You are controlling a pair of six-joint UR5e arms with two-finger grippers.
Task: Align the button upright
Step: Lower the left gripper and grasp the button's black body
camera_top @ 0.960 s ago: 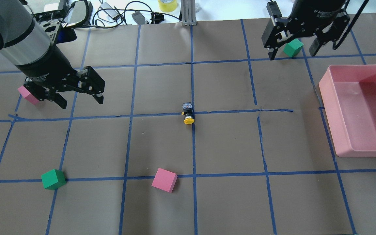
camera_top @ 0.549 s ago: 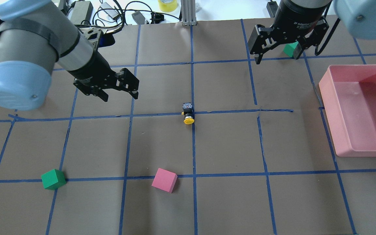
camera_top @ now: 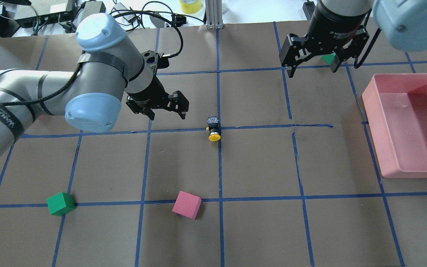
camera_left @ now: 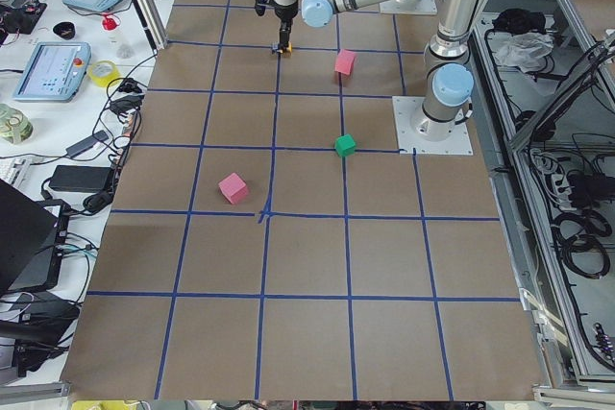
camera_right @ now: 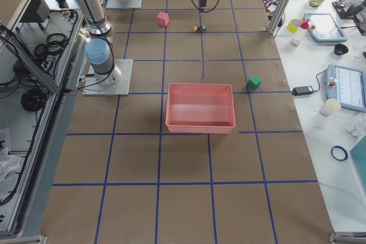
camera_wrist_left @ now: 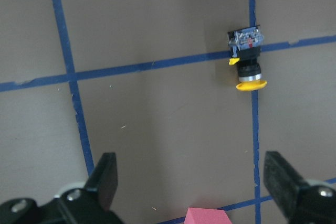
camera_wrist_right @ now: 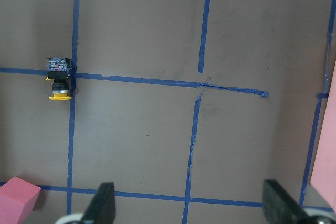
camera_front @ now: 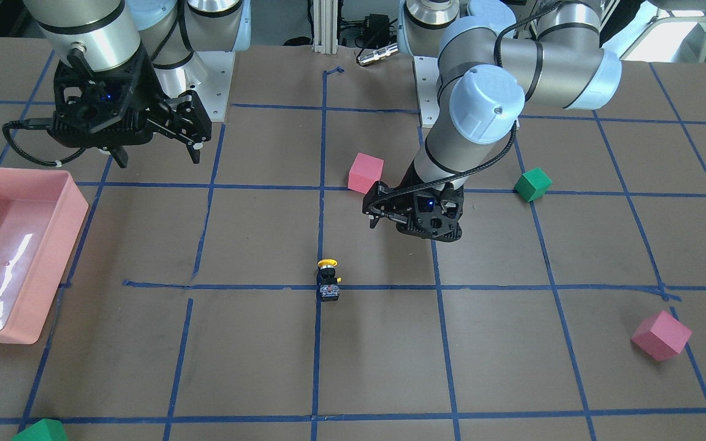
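Lying sideways — cap toward the robot — the button [camera_top: 213, 129] is seen nearer the left end effector [camera_top: 166, 113]; it and the right end effector [camera_top: 313, 70] are spread wide.

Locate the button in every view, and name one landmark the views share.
Front-facing: button just below centre.
Overhead: button at centre.
Exterior left: button tiny, top centre.
Exterior right: button tiny, top centre.
Left wrist: button upper right.
Right wrist: button near the left edge.
Landmark: it lies on its side at a tape cross.
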